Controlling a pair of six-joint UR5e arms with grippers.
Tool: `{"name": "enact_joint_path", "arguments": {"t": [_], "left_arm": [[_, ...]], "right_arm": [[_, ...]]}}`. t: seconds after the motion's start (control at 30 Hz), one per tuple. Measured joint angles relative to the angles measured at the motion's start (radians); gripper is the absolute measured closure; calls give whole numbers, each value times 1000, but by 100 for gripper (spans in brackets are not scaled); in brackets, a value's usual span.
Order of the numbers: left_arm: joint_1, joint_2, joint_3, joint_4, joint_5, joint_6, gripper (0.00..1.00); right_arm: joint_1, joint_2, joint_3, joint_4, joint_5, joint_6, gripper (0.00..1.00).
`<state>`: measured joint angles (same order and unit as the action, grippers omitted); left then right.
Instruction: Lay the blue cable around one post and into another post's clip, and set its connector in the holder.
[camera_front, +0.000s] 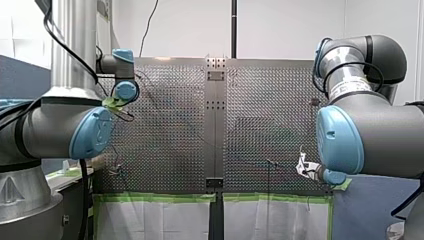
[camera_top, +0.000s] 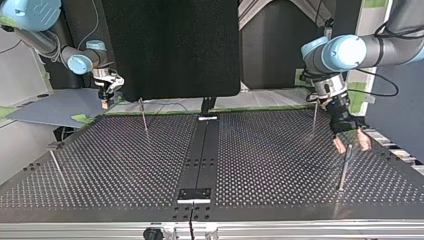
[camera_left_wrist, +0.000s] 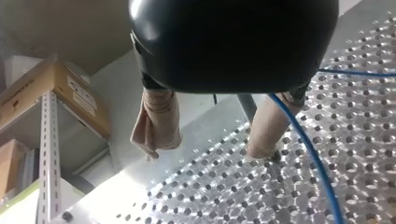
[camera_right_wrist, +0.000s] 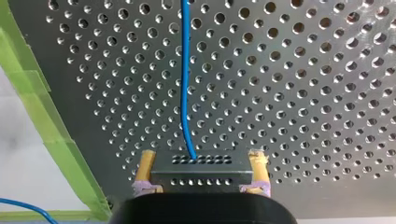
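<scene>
Item: blue cable (camera_right_wrist: 185, 79), one end fixed in a dark perforated connector (camera_right_wrist: 198, 169). The connector sits crosswise between the yellow pads of the right tool (camera_right_wrist: 201, 159), which is closed on both its ends. This grip probably keeps the connector square for later seating in a holder. From the connector the cable runs straight ahead of that tool, low over the perforated desk (camera_right_wrist: 303, 93). Whether it lies on the surface cannot be told. Further along, the left wrist view shows the cable passing close by the outer side of one beige pad of the left tool (camera_left_wrist: 207, 150). That tool is spread wide with nothing in its gap, apparently ready to guide the cable rather than carry it. Routing is judged begun: the cable is seen around the post under the left tool, but not in a clip. Surroundings: a thin post (camera_top: 343, 167) stands just under the left tool, with its tip near the gap, though whether inside it cannot be told. Only one further post stands well apart from both tools. A small bracket (camera_top: 195, 194) sits on the desk's centre strip, possibly the holder. Green tape (camera_right_wrist: 46, 116) edges the desk beside the right tool. Obstruction: the nearest post could snag the loose cable.
</scene>
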<state>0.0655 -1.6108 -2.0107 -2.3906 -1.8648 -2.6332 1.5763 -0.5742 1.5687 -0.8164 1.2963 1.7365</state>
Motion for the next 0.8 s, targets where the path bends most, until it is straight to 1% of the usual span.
{"name": "enact_joint_path", "arguments": {"t": [0.1, 0.23, 0.37, 0.53, 0.8], "left_arm": [[2, -6, 9, -1, 14, 1, 0], [9, -12, 20, -7, 13, 2, 0], [24, -34, 50, -35, 6, 6, 0], [32, -48, 94, -69, 6, 14, 0], [35, -95, 159, -95, 37, 21, 0]], "right_arm": [[1, 0, 0, 0, 0, 0, 100], [1, 0, 0, 0, 0, 0, 100], [4, 0, 0, -1, 0, 0, 100], [5, 0, 0, -3, 0, 1, 100], [5, 0, -2, 0, 0, 1, 100]]}}
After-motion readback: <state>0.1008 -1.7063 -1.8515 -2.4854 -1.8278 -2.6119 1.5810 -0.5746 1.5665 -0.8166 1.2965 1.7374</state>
